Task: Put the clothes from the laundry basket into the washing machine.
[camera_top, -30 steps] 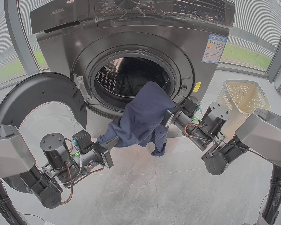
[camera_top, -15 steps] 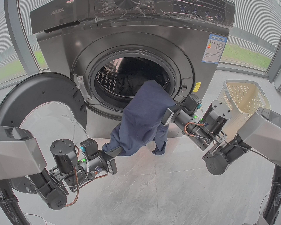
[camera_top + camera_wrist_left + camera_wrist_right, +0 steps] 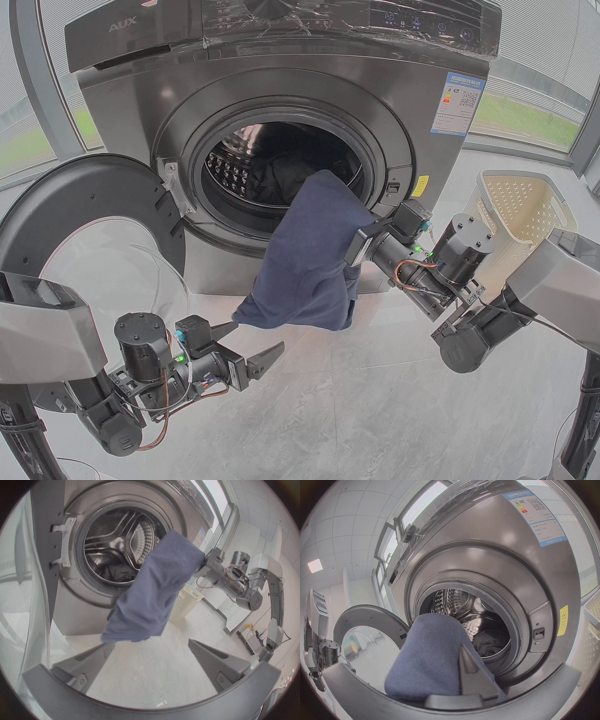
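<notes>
A navy blue garment hangs in front of the washing machine, its top at the lower rim of the open drum. My right gripper is shut on its upper part; the cloth drapes over the fingers. In the left wrist view the garment dangles free, just past my left gripper. That left gripper stands open and empty, low over the floor, below the cloth's lower left corner. Dark clothes lie inside the drum. The cream laundry basket stands to the right.
The round machine door is swung wide open on the left, close above my left arm. Pale tiled floor stretches in front of the machine. Glass walls stand behind and beside it.
My left gripper has let go of the garment's lower corner, opened, and drawn down and back. The cloth now hangs slanting down to the left from the right gripper, which has hardly moved.
</notes>
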Robot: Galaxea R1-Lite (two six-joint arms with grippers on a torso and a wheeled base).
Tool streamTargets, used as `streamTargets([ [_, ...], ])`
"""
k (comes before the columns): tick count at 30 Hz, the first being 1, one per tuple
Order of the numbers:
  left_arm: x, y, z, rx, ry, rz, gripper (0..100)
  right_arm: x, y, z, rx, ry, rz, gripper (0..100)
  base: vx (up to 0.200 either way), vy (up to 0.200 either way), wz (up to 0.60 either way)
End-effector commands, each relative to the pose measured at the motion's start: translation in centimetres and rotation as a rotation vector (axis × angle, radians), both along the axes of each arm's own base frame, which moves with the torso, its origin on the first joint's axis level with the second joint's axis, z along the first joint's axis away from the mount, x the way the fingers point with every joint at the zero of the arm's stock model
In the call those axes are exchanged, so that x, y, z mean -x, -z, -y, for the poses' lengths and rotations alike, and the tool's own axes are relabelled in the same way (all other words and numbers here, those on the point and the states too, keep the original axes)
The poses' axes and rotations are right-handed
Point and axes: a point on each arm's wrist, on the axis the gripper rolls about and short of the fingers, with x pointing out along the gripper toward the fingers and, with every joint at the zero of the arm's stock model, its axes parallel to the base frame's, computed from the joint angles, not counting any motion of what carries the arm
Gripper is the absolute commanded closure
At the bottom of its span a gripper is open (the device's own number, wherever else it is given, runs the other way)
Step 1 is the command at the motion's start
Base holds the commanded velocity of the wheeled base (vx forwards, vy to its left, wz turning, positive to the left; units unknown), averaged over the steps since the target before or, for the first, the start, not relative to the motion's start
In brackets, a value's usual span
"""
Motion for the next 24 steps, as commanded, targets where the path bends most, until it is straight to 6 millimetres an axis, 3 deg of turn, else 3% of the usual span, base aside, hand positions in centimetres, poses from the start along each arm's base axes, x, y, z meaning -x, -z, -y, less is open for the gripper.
streamTargets([
  [1, 1.0, 1.2, -0.2, -0.033, 0.015, -0.058, 0, -0.1, 0.0, 0.1, -0.001, 0.002, 0.001, 100, 0.0, 0.0, 0.0],
  [6, 1.3, 1.9, 0.2, -0.072, 0.053, -0.063, 0, 0.1, 0.0, -0.2, 0.0, -0.005, -0.001, 100, 0.0, 0.0, 0.0],
  [14, -1.5, -0.1, 2.8, 0.004, 0.075, 0.075, 0, 0.4, 0.6, -0.6, 0.011, -0.019, -0.017, 100, 0.0, 0.0, 0.0],
  [19, -3.2, 0.0, 4.3, 0.03, 0.083, 0.117, 0, 1.1, 1.0, -1.3, 0.021, -0.042, -0.031, 100, 0.0, 0.0, 0.0],
  [24, -3.6, 0.2, 5.0, 0.038, 0.107, 0.123, 0, 1.5, 1.1, -1.9, 0.018, -0.046, -0.036, 100, 0.0, 0.0, 0.0],
])
